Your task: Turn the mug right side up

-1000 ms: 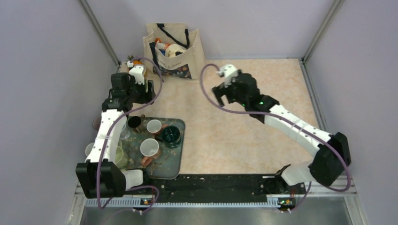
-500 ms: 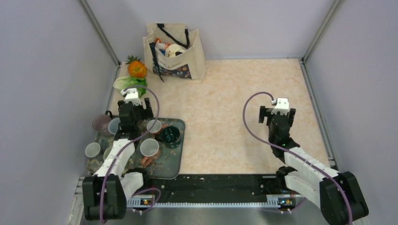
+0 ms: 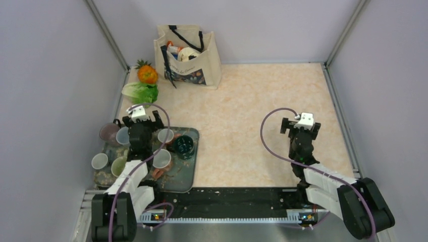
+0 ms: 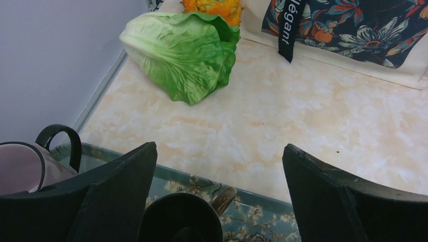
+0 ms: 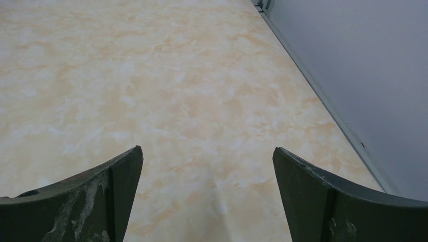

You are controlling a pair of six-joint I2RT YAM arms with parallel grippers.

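Observation:
A teal flowered tray (image 3: 189,174) at the near left holds several cups and mugs. Among them are a dark green mug (image 3: 182,145), a pink mug (image 3: 108,132) with a black handle and a dark mug. The dark mug is hidden under my left arm in the top view and shows in the left wrist view (image 4: 179,222). I cannot tell which mug is upside down. My left gripper (image 3: 144,121) is open and empty above the tray's far edge (image 4: 218,146). My right gripper (image 3: 301,125) is open and empty above bare table at the right (image 5: 207,148).
A lettuce (image 3: 140,92) and an orange pineapple-like fruit (image 3: 147,73) lie at the back left. A filled tote bag (image 3: 188,55) stands by the back wall. Grey walls close in both sides. White cups (image 3: 161,158) stand on the tray.
Both arms have drawn back toward the near edge and folded low. The left gripper came from the back left corner to the tray; the right came from mid-table to the right side.

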